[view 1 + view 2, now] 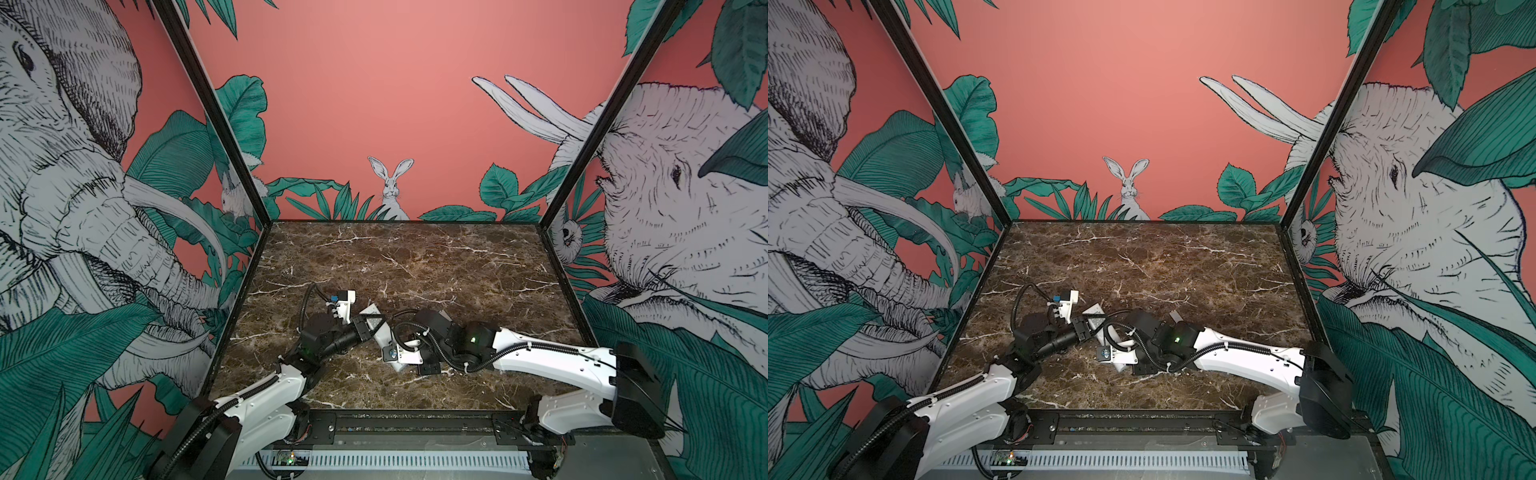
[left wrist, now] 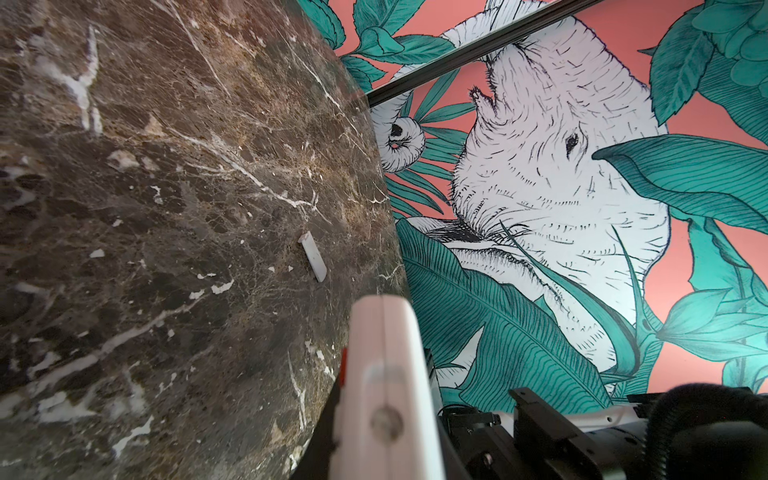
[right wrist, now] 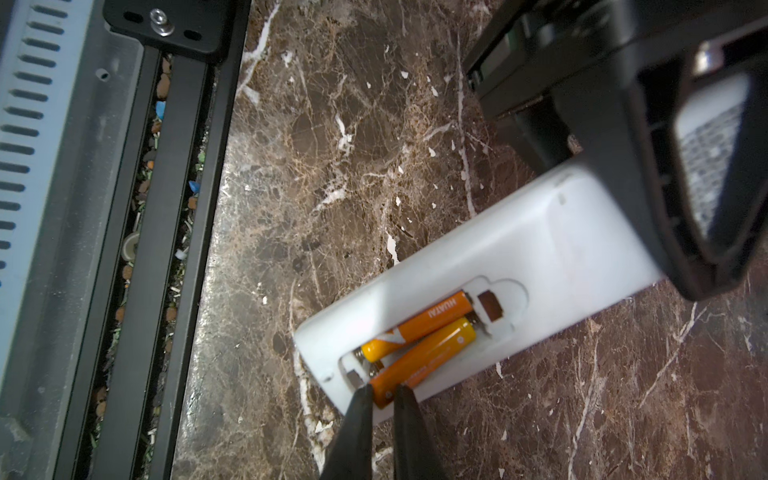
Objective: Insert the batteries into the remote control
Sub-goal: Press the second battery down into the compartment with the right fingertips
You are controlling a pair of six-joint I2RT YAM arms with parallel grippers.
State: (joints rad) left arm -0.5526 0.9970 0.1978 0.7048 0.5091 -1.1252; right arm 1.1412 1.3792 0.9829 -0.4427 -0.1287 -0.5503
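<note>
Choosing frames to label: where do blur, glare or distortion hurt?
Left wrist view: the remote control is close and out of focus, the table edge bows. Right wrist view: batteries fairly sharp, glare along the table's near edge. Both top views: straight frame posts splay outward.

- Your two top views look down from high above the near edge toward the far wall (image 1: 395, 104), taking in the whole marble table (image 1: 415, 257).
- Your left wrist camera sits close behind the remote control (image 2: 386, 374), facing across the table to the right wall (image 2: 561, 166).
- Your right wrist camera looks steeply down at close range on the same remote control, which both top views also show.
</note>
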